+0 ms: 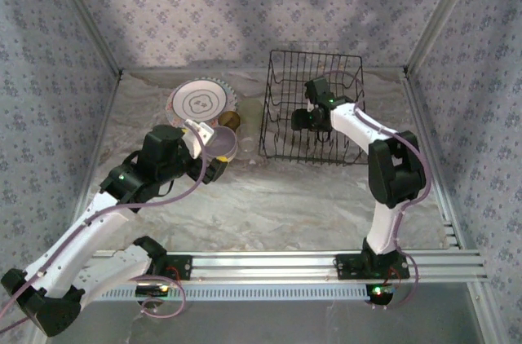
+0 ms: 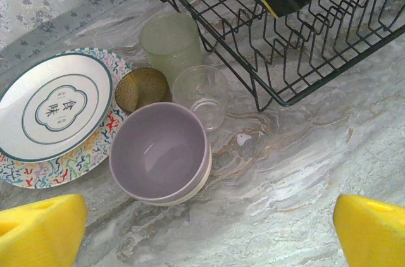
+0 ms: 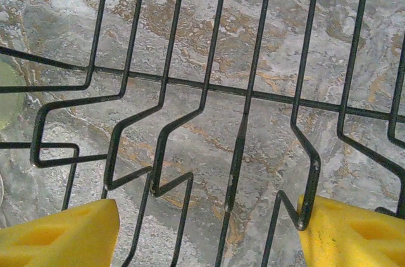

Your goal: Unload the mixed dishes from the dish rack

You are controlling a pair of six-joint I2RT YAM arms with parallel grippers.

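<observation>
The black wire dish rack [image 1: 314, 75] stands at the back right of the table. My right gripper [image 1: 303, 121] reaches down inside it and is open. Its yellow fingertips [image 3: 60, 235] straddle the rack's floor wires [image 3: 240, 140], with marble showing through and no dish between them. Left of the rack, a white plate with grey rings [image 2: 54, 104] lies on a squiggle-patterned plate [image 2: 95, 159]. A pale lilac bowl [image 2: 158, 151] sits stacked in a cream one. My left gripper [image 2: 209, 235] hovers open just in front of the bowl [image 1: 218, 142], holding nothing.
Between the plates and the rack [image 2: 285, 33] stand an amber cup [image 2: 140, 88], a frosted tumbler [image 2: 169, 39] and a clear glass [image 2: 201, 93]. Patterned walls close in the left, back and right. Bare marble table [image 1: 310, 205] spreads out in front of the rack.
</observation>
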